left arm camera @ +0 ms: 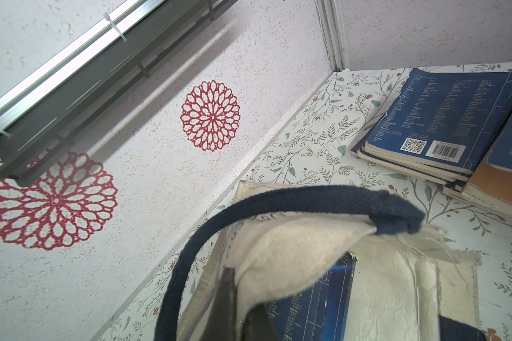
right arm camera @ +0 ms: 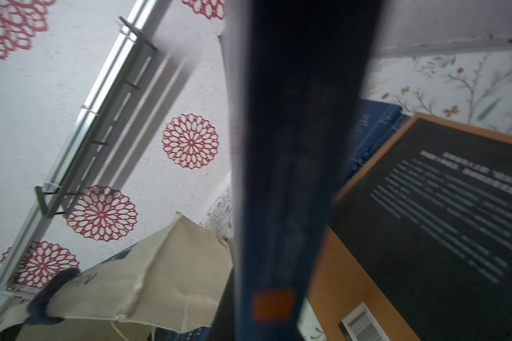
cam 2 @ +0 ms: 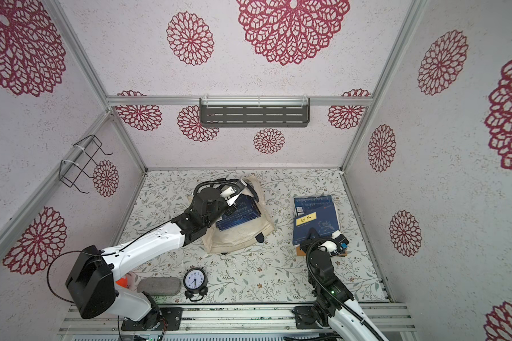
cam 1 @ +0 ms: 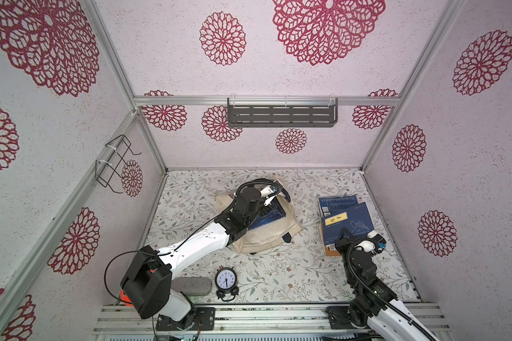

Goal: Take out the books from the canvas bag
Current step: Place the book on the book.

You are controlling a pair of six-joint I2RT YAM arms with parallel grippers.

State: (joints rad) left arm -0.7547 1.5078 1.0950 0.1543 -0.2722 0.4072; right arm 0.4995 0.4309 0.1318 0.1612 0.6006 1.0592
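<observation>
Fingers of the left gripper are closed on cream cloth at the mouth of the canvas bag; fingers of the right gripper are closed on the near edge of the labelled navy book. Both top views, count: two arms, one bag, one alarm clock at 7 o'clock on the table, one grey felt pad toward 8. The bag lies floppy just off centre toward 10 o'clock, cream with navy handles, with a bagged book showing navy at its mouth. The books taken out sit at 3 o'clock, three covers countable: a rear navy book, the labelled one, and an orange-tan book beneath. Left wrist view: dark fingers pinch the cream hem and a navy handle arches over. One navy cover lies inside, and the pile beyond is topped by pale text, a QR code and a white barcode. Right wrist view: the held book is seen edge-on and blurred, with an orange patch. The orange-tan book carries a black panel and a barcode. Fingers not discernible.
</observation>
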